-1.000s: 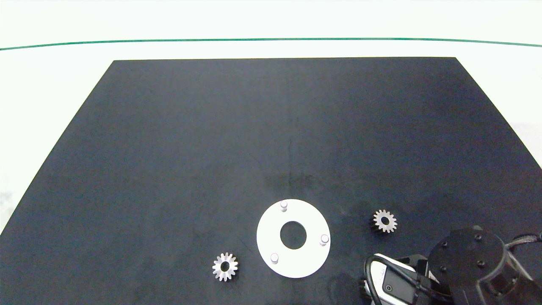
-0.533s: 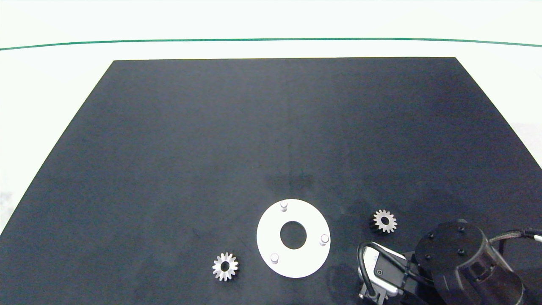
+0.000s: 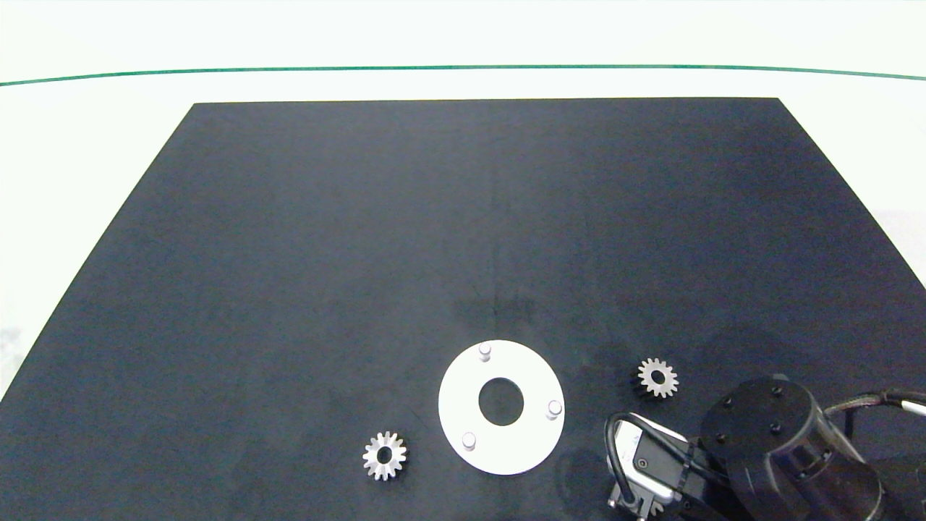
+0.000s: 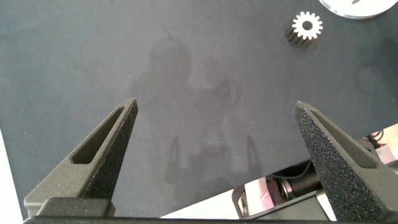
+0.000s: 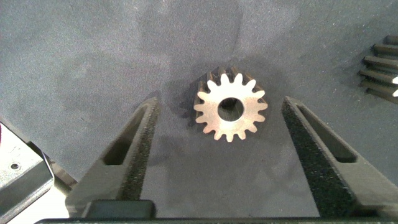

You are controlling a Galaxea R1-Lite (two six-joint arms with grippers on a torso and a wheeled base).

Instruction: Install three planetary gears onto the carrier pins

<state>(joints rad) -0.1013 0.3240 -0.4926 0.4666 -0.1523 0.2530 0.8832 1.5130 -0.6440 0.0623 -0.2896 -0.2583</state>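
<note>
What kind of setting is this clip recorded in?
Likely a lab test bench: a plain black mat on a white table, holding only three loose gears and a white pegged disc, the right gripper open around one gear.

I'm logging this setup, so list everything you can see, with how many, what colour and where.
Planetary gears: three, silver-grey, flat on the mat; one left of the disc, one right of it, one between the right gripper's open fingers.
White disc: one, white ring, near the mat's front centre.
Carrier pins: three, light grey, upright on the disc, all bare.
Mat: one, black, covering the table.
Right gripper: open, straddling a gear at front right.
Left gripper: open, over bare mat.
</note>
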